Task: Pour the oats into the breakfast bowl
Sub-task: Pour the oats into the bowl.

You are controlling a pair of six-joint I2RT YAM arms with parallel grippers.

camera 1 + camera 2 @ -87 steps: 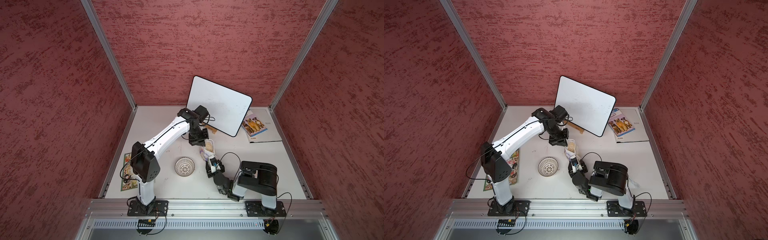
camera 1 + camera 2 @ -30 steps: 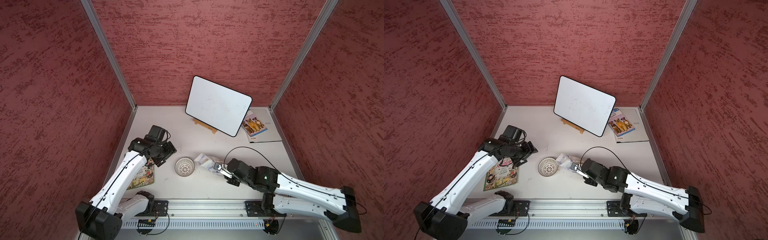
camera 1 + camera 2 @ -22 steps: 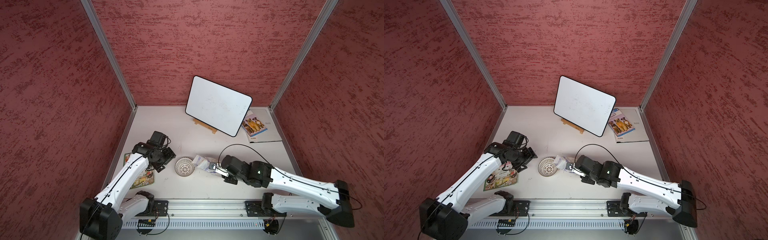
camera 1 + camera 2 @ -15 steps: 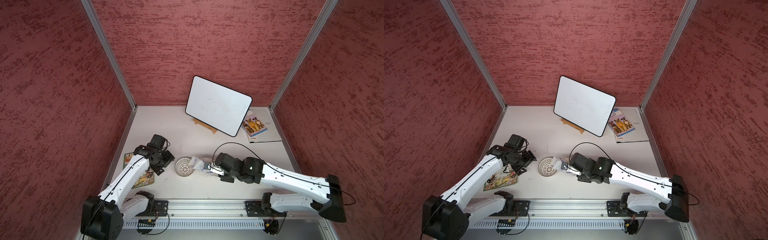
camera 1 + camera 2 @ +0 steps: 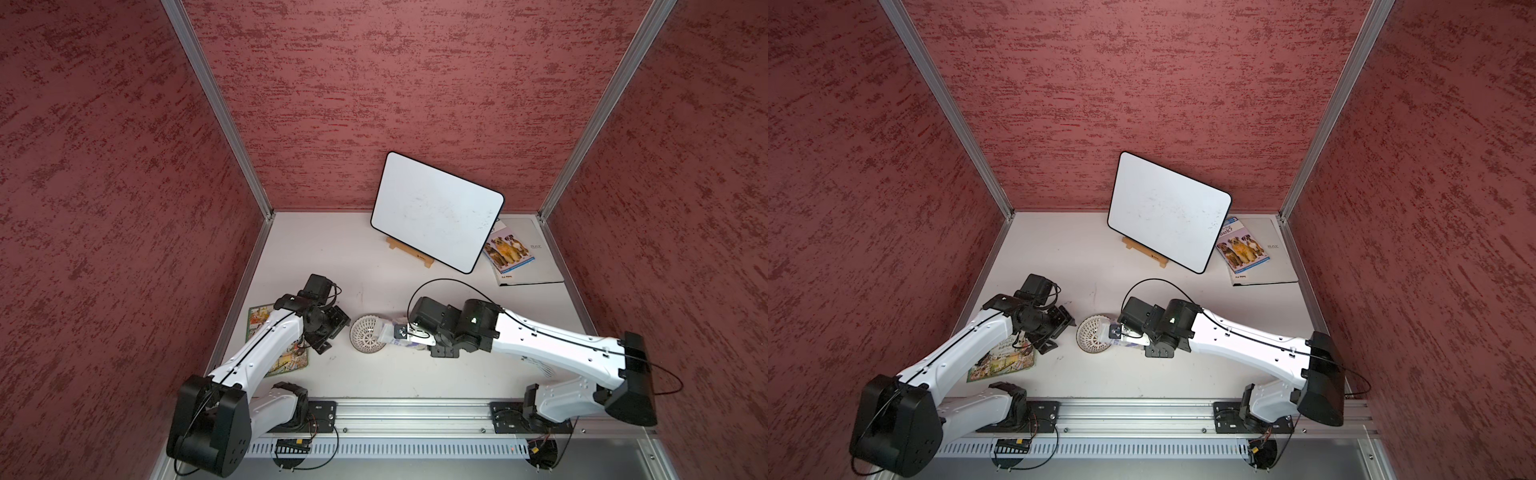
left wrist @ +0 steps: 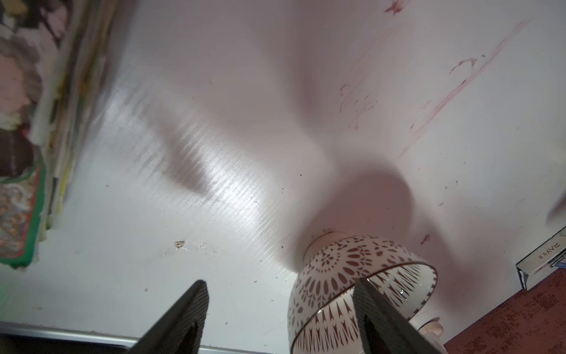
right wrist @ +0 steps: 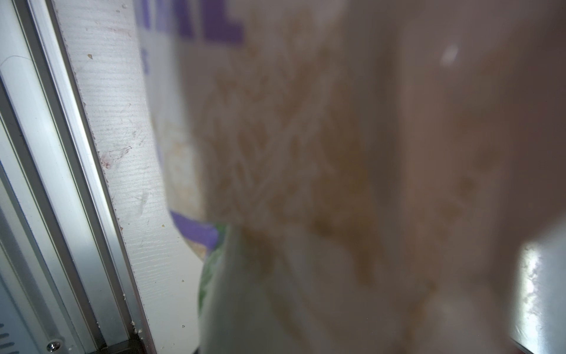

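Right gripper [image 5: 409, 333] clamps oats pouch [image 5: 390, 328] over bowl [image 5: 362, 340] rim; left gripper [image 6: 280, 286] gapes empty beside it; risk: unsteadied bowl tips, flakes [image 7: 275, 153] overshoot onto table [image 5: 374, 266].

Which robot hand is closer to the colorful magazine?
Left. The left gripper hangs right by the colorful magazine, between it and the breakfast bowl. The right gripper is on the bowl's far side, holding the oats pouch.

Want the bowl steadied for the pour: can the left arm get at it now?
Probably yes: the open left tool sits beside the bowl, nothing between; the pouch is on its far side.
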